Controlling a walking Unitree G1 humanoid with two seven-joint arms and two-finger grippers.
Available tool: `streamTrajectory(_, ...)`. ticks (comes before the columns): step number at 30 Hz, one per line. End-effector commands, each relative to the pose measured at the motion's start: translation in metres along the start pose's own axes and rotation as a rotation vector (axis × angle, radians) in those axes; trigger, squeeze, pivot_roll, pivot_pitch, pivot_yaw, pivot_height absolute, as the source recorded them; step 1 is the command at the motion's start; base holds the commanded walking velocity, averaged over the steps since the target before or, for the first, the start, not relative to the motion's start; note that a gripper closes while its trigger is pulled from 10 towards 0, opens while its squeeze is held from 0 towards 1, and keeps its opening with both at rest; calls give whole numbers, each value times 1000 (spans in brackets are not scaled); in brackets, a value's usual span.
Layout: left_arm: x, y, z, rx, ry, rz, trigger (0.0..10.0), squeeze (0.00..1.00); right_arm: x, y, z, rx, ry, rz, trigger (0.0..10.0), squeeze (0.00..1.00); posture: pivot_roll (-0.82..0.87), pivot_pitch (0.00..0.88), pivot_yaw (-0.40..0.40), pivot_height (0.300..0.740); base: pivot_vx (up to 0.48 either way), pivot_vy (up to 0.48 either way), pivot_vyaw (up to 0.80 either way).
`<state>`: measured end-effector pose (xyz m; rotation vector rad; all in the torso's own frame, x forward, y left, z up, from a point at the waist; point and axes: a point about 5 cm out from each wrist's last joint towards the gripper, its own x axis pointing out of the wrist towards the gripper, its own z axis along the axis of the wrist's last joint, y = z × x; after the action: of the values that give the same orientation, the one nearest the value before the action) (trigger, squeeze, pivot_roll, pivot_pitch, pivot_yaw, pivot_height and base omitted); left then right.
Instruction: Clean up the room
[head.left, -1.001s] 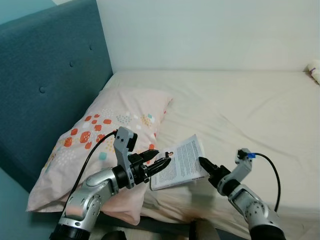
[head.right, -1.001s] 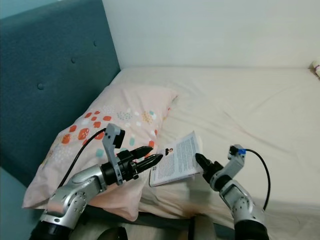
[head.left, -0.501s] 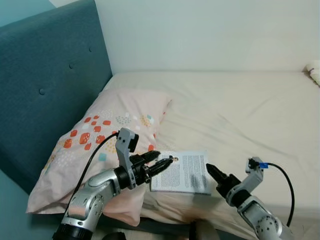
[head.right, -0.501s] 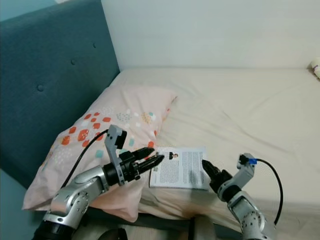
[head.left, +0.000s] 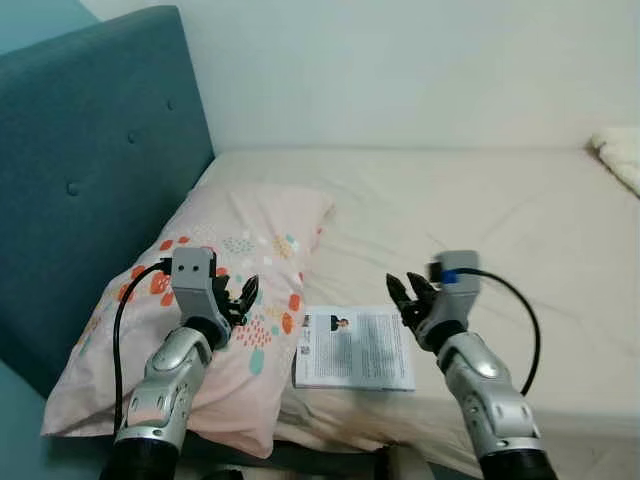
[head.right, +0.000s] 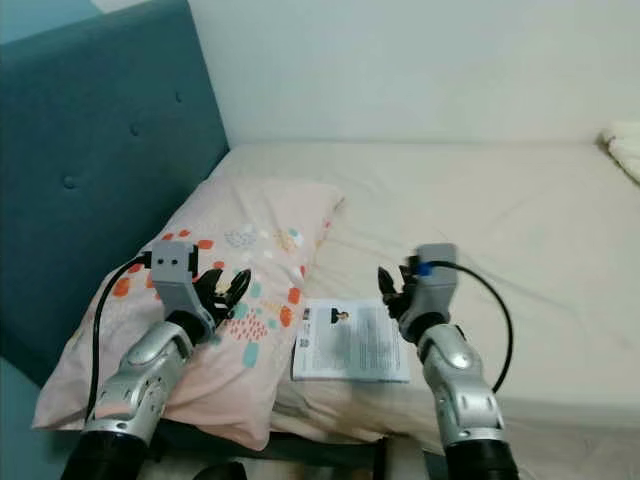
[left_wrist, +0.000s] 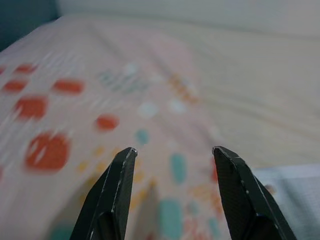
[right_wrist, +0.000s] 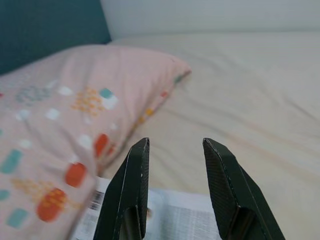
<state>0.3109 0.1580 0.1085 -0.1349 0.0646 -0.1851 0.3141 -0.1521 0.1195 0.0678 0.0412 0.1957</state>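
A white booklet (head.left: 355, 348) with printed text lies flat on the cream bed sheet (head.left: 480, 220), near the front edge, beside a pink pillow (head.left: 225, 280) dotted with orange and teal. My left gripper (head.left: 240, 297) hovers over the pillow, left of the booklet, open and holding nothing. My right gripper (head.left: 408, 294) hangs well above the booklet's right edge, open and holding nothing. In the right wrist view the booklet (right_wrist: 165, 220) lies below the fingers (right_wrist: 131, 185).
A teal padded headboard (head.left: 90, 180) rises on the left behind the pillow. A white wall runs along the far side of the bed. Something pale and folded (head.left: 620, 155) rests at the bed's far right. The sheet stretches wide past the booklet.
The booklet, held tilted up by the right gripper a second ago, now lies flat on the sheet. The right gripper has let go and both have drawn back, the left over the pillow, the right upward.
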Motion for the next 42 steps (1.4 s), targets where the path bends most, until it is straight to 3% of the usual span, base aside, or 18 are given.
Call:
streamTrajectory(1, -5, 6, -4, 74, 7, 40, 10000, 0, 3, 4, 3, -16, -26, -8, 10000, 0, 4, 0, -61, 595, 0, 0, 0)
streamTrajectory(3, -8, 10, -4, 160, -8, 92, 10000, 0, 6, 8, 6, -41, -40, -13, 10000, 0, 8, 0, -66, 605, 0, 0, 0)
streamTrajectory(7, -10, 15, -6, 144, -6, 131, 10000, 0, 9, 10, 3, -53, -41, -26, 10000, 0, 19, 0, -81, 620, 0, 0, 0)
streamTrajectory(10, -14, 14, -10, 85, -5, 116, 10000, 0, 9, 14, -5, -86, -36, -28, 10000, 0, 33, 0, -90, 635, 0, 0, 0)
streamTrajectory(17, -17, 9, -12, 71, 6, 115, 10000, 0, 5, 18, -12, -88, -28, -33, 10000, 0, 34, 0, -89, 660, 0, 0, 0)
streamTrajectory(21, -16, 4, -12, 143, -17, 95, 10000, 0, 2, 22, -16, -95, -21, -29, 10000, 0, 35, 0, -86, 675, 0, 0, 0)
streamTrajectory(35, -17, 1, -5, 94, -79, 118, 10000, 0, -1, 31, -21, -109, -28, 5, 10000, 0, 33, 0, -86, 740, 0, 0, 0)
streamTrajectory(42, -22, 4, -9, 109, -81, 125, 10000, 0, -5, 28, -28, -115, -13, -7, 10000, 0, 41, 0, -97, 740, 0, 0, 0)
